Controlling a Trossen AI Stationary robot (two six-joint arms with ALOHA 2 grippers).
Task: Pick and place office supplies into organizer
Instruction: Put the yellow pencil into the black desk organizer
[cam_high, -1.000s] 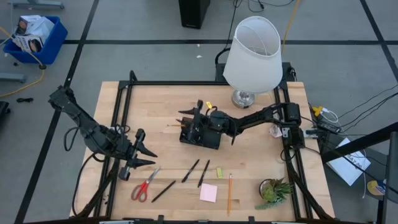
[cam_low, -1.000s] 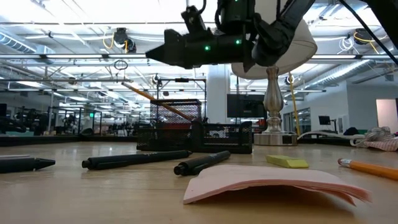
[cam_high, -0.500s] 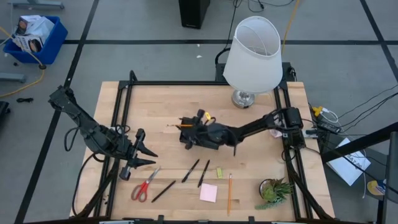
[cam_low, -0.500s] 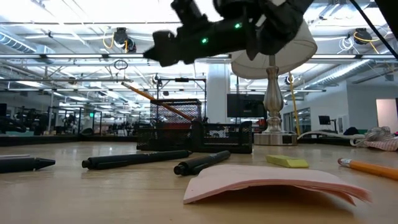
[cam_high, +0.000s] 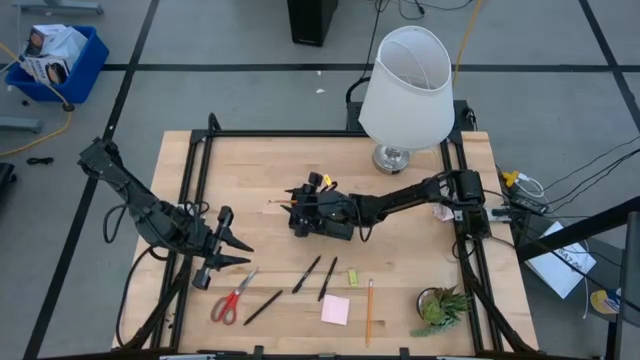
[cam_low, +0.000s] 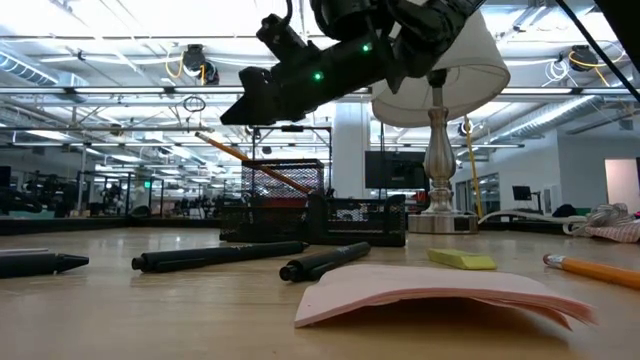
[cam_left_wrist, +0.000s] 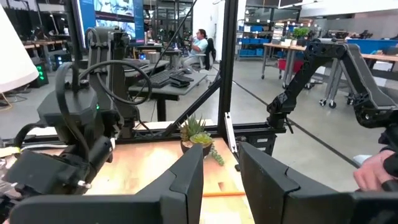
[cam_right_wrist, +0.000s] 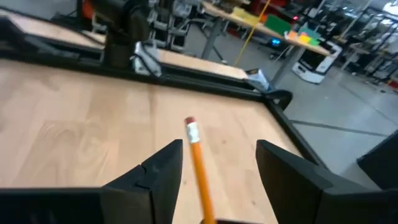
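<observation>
Raised right hand (cam_high: 303, 203) clears leftward-leaning pencil (cam_low: 262, 167)

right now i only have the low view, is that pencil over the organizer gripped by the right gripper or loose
Observer: Loose. In the right wrist view the right gripper is open, and the orange pencil sits between its fingers with a gap on both sides.
Operator: where's the left arm
Observer: From above, the left gripper waits open near the table's left edge, holding nothing.
Operator: anything on the table i can't see
Observer: Red-handled scissors lie flat beside that left gripper, left of the pens and outside the organizer.
</observation>
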